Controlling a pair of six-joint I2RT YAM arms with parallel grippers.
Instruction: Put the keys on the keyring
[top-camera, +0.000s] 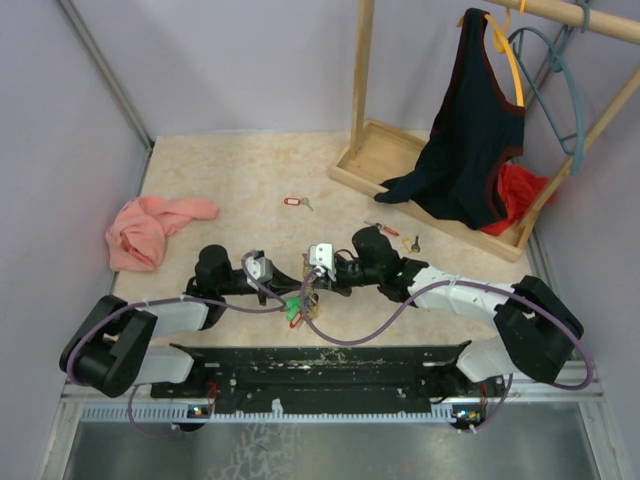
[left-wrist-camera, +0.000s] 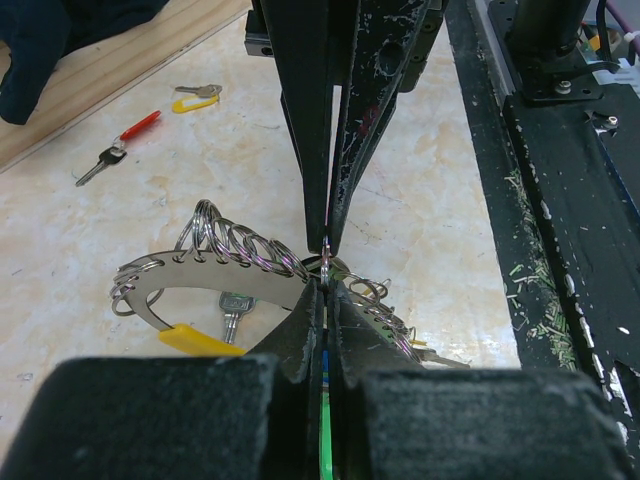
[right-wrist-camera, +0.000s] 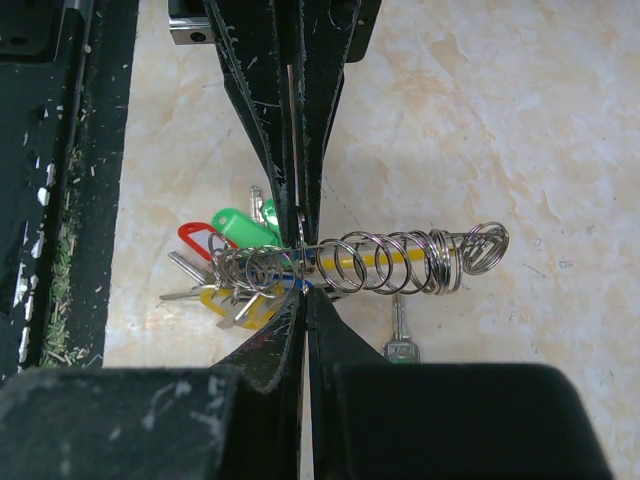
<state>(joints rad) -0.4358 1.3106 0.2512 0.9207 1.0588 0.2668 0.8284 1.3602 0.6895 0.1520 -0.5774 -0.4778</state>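
Note:
The keyring (left-wrist-camera: 200, 275) is a flat silvery crescent strung with several small split rings, hanging between the two grippers just above the table. Edge-on, the keyring (right-wrist-camera: 400, 260) carries a bunch of keys (right-wrist-camera: 225, 265) with red, green and yellow tags. My left gripper (left-wrist-camera: 325, 285) is shut, with a green tag showing between its fingers. My right gripper (right-wrist-camera: 303, 290) is shut on the keyring's edge, tip to tip with the left one. Loose keys lie on the table: a red-tagged key (top-camera: 292, 202), a red and black key (left-wrist-camera: 120, 145) and a yellow-tagged key (left-wrist-camera: 195, 97).
A pink cloth (top-camera: 150, 228) lies at the left. A wooden rack base (top-camera: 390, 160) stands at the back right with a dark garment (top-camera: 465, 140), a red cloth (top-camera: 515, 190) and a teal hanger (top-camera: 560, 90). The black mounting rail (top-camera: 320, 365) runs along the near edge.

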